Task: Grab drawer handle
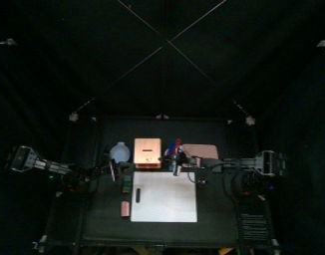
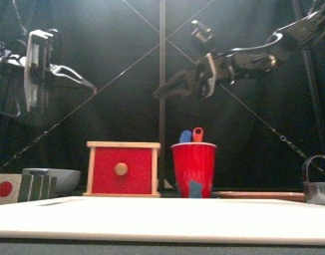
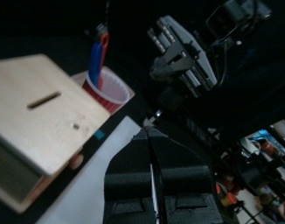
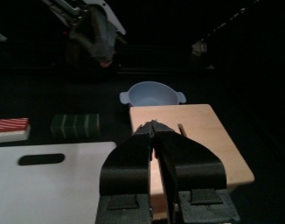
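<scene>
The wooden drawer box [image 2: 123,168] stands on the table just beside the red cup [image 2: 194,169], on the side away from the metal pot [image 2: 317,180]. Its red front carries one small round wooden knob [image 2: 122,169] at the centre. That knob is the only place to take hold: it looks rigid and smooth, and small enough that jaws should close squarely on its sides or they may slip off. The box itself seems light, so a pull may drag the whole thing rather than slide the drawer.

Both arms hang high above the box. The left gripper [image 3: 156,175] has its jaws pressed together, empty. The right gripper [image 4: 160,140] also has its jaws together, holding nothing.

Only the front view shows the red face and knob straight on. The right wrist view sees the box's plain wooden top [image 4: 186,131] from above, plus a pale blue bowl [image 4: 153,92] beyond it. The left wrist view shows a slot [image 3: 42,101] in that top and a blue and a red utensil in the cup.
</scene>
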Controlling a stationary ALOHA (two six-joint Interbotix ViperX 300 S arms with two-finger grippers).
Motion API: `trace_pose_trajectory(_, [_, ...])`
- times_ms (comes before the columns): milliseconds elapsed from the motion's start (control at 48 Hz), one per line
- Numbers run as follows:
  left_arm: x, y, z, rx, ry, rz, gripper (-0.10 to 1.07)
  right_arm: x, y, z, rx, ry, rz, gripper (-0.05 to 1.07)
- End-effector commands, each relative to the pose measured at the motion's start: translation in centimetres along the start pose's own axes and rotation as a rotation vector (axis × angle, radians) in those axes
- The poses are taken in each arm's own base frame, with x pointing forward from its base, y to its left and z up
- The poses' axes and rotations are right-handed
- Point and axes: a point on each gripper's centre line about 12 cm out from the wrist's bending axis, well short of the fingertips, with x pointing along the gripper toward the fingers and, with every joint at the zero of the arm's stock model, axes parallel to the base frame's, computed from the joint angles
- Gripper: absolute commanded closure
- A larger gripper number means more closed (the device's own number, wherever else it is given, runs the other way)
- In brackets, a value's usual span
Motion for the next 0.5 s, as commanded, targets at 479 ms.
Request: trace_pose_trajectory(479, [4.1, 0.6, -3.7, -0.284, 0.063, 0.137, 0.92, 10.2, -3.4, -2.5, -0.014, 0.000, -0.045, 0.99])
